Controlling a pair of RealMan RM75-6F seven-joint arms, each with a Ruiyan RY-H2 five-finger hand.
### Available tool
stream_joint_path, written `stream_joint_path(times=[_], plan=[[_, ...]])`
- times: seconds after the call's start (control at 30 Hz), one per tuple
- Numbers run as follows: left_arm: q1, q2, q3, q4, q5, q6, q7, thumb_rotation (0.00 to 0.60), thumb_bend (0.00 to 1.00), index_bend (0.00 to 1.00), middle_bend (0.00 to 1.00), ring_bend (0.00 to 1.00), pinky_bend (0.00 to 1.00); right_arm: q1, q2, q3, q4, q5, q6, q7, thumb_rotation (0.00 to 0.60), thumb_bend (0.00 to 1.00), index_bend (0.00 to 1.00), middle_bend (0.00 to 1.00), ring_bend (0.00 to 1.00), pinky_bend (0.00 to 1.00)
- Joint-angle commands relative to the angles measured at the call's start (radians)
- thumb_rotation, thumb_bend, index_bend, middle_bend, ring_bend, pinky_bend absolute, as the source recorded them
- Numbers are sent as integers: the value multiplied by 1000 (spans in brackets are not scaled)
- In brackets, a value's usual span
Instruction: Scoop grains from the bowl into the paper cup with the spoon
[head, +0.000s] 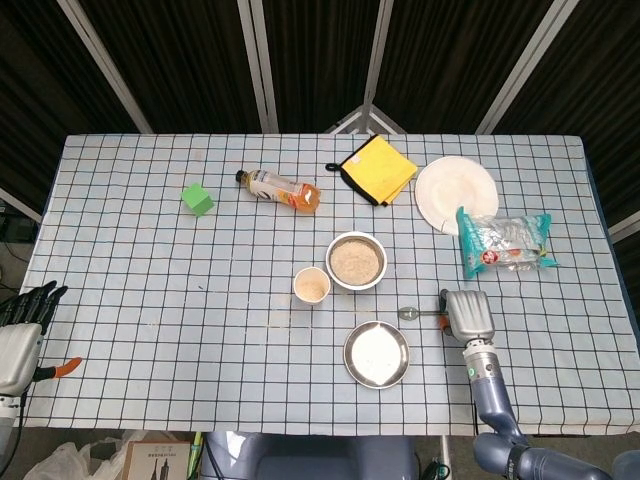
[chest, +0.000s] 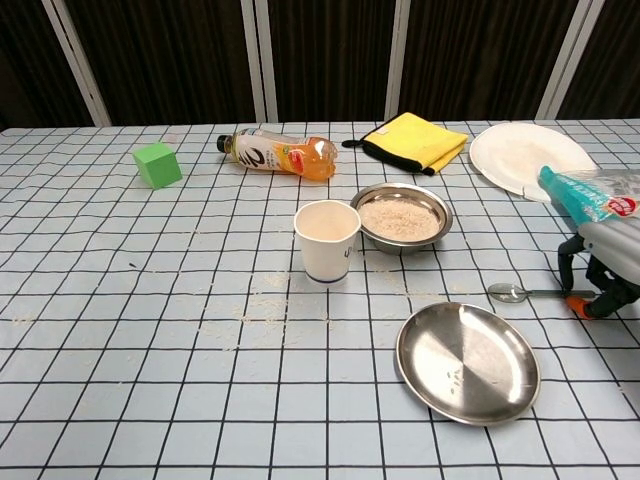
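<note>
Green cube (head: 197, 198), bottle (head: 279, 188) lying flat, yellow cloth (head: 374, 168). White plate (head: 456, 192), snack packet (head: 503, 240). Empty steel dish (chest: 467, 362) near desk (head: 130, 290) front edge.

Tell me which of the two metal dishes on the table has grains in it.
The steel bowl behind and right of the paper cup holds the grains; the shallower metal plate nearer the camera holds only a few stray ones.

Yellow cloth (head: 379, 167), green cube (head: 197, 198), black-checked tablecloth (head: 150, 280).

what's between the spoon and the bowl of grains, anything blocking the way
Nothing visible blocks it. The spoon lies right of the bowl with bare tablecloth between. The empty metal plate sits nearer the camera, off that line. The right hand is at the spoon's handle.
</note>
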Motion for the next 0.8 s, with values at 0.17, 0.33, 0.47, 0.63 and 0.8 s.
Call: stream_joint_path(times=[0.17,0.33,0.47,0.63,0.8], plan=[[0,0,0,0,-1,-1,-1,600,0,0,0,0,0,1,-6,-2,8,9,-5,-2,600,428,566,945,1000,1000],[0,1,0,-2,-2,-2,-1,600,0,0,0,0,0,1,-4,-7,4,4,-1,1,600,467,566,945,1000,1000],[0,1,0,-2,-2,-2,-2,600,0,0,0,0,0,0,0,-9,-3,-12,10,10,600,477,580,946,1000,1000],[0,1,1,-3,-1,-1,-2,600,0,0,0,0,0,0,17,-5,-27,-32,32,13,600,489,589,946,1000,1000],[1,1,1,-4,1,2,-1,600,0,0,0,0,0,2,54,11,-80,-44,64,-4,600,492,596,945,1000,1000]])
